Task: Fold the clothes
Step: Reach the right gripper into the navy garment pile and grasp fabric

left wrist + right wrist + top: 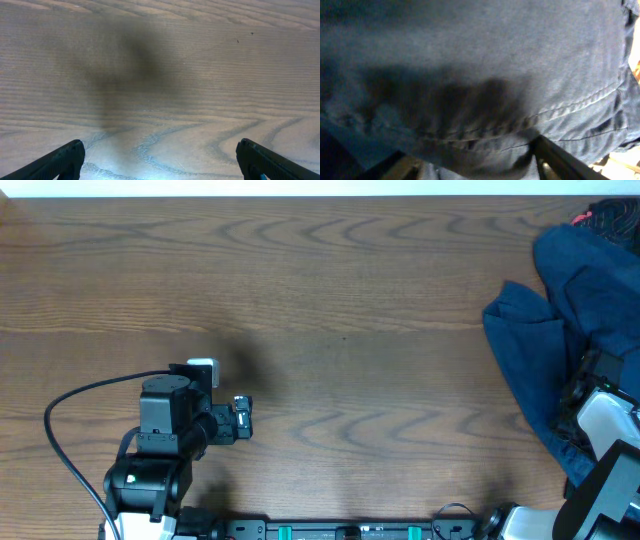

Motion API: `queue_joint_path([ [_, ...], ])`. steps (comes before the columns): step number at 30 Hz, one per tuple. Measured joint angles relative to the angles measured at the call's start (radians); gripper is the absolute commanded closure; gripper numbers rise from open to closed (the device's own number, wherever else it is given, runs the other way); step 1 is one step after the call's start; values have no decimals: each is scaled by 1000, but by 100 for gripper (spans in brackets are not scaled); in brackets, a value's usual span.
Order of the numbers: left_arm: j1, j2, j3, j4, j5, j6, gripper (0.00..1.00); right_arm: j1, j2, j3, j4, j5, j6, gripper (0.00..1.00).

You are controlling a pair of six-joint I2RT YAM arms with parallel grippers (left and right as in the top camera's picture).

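The clothes [570, 310] lie as a rumpled dark navy heap at the table's right edge. My right gripper [582, 380] is down on the heap's near part. In the right wrist view the navy cloth [470, 75] fills the picture, with a stitched seam running across it. A fold of it bunches between my right gripper's [470, 161] fingers, and the right finger [557, 159] presses against that fold. The jaws still stand well apart. My left gripper [242, 418] hovers open over bare wood at the front left, far from the clothes, with nothing between its fingers [65, 160].
The wooden table [350, 300] stretches between the two arms. Something red and black [590, 218] peeks out behind the heap at the far right corner. A black cable [60, 440] loops out to the left of the left arm.
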Motion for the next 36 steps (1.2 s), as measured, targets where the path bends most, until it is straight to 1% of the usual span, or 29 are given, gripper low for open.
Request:
queue_joint_path([
  [4,0,0,0,0,0,0,2,0,0,2,0,10,-6,57],
  [6,0,0,0,0,0,0,2,0,-2,3,1,13,-5,69],
  [7,0,0,0,0,0,0,2,0,-6,3,2,13,0,78],
  [11,0,0,0,0,0,0,2,0,-27,5,6,14,-8,97],
  [12,0,0,0,0,0,0,2,0,-34,5,6,16,-6,99],
  [17,0,0,0,0,0,0,2,0,-45,5,5,19,-5,99],
  [20,0,0,0,0,0,0,2,1,-54,15,-23,8,-7,99],
  [23,0,0,0,0,0,0,2,14,-87,57,-73,-14,-21,99],
  [25,0,0,0,0,0,0,2,39,-122,116,-113,-50,-53,99],
  [30,0,0,0,0,0,0,2,153,-229,299,-192,-208,-146,99],
  [32,0,0,0,0,0,0,2,233,-271,356,-251,-291,-174,99],
  [36,0,0,0,0,0,0,2,378,-300,375,-345,-431,-196,99],
])
